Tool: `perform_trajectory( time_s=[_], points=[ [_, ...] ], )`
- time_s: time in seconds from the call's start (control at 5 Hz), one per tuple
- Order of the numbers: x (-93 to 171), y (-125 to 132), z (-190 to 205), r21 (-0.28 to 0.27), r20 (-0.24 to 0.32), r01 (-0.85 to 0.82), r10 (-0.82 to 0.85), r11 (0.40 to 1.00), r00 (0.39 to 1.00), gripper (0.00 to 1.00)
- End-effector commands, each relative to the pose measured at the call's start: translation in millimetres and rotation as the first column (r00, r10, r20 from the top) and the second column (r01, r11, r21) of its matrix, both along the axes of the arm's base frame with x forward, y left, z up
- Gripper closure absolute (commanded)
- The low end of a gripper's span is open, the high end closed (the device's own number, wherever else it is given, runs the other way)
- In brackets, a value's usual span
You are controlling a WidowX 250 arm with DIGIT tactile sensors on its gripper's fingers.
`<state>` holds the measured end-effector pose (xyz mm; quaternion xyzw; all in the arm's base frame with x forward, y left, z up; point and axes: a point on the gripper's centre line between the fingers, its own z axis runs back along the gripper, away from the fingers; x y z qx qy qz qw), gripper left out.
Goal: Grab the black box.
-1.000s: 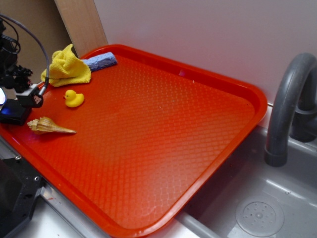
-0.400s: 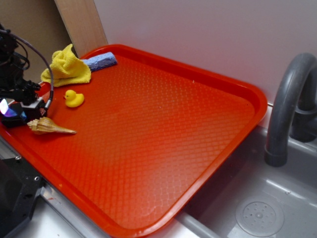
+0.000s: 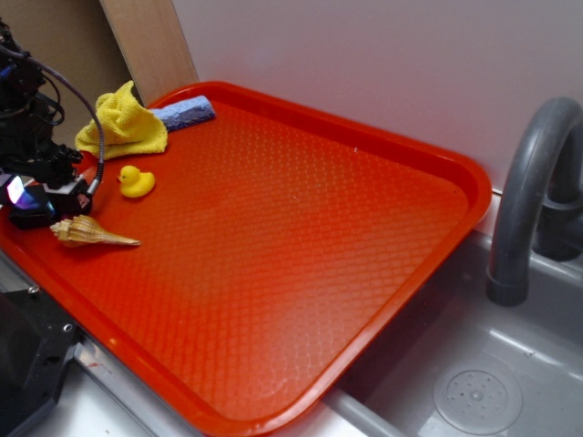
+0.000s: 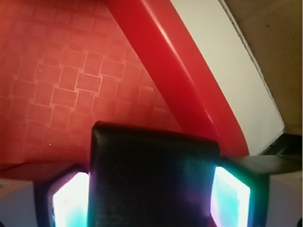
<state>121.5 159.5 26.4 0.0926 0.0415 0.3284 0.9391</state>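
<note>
The black box fills the lower middle of the wrist view, a matte dark block with a rounded top edge. My gripper is shut on it, and the glowing pads press against its left and right faces. In the exterior view the gripper sits low at the left rim of the red tray. Only a dark corner of the black box shows under it there.
A spiral shell lies just right of the gripper, with a yellow rubber duck behind it. A yellow cloth and a blue sponge lie in the tray's far corner. A grey tap and sink are at right.
The gripper has come down from above and behind the black box to sit around it, and the arm has shifted a little to the right since the last frame.
</note>
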Motion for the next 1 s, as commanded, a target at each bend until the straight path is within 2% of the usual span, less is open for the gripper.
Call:
perform_trajectory(
  time_s=[0.0,0.2,0.4,0.6,0.8],
  points=[
    [3.6,-13.8,39.8,-0.02,0.058,0.134,-0.133,0.991,0.989,1.0],
    [19.5,-32.5,72.2,-0.052,0.118,0.212,-0.205,0.976,0.972,1.0],
    [47.6,-71.1,101.4,-0.088,0.166,0.384,-0.367,0.919,0.915,1.0],
    [50.0,-111.1,140.8,-0.09,0.221,0.513,-0.485,0.854,0.846,1.0],
    [55.0,-133.9,176.1,-0.104,0.243,0.578,-0.543,0.809,0.804,1.0]
  ],
)
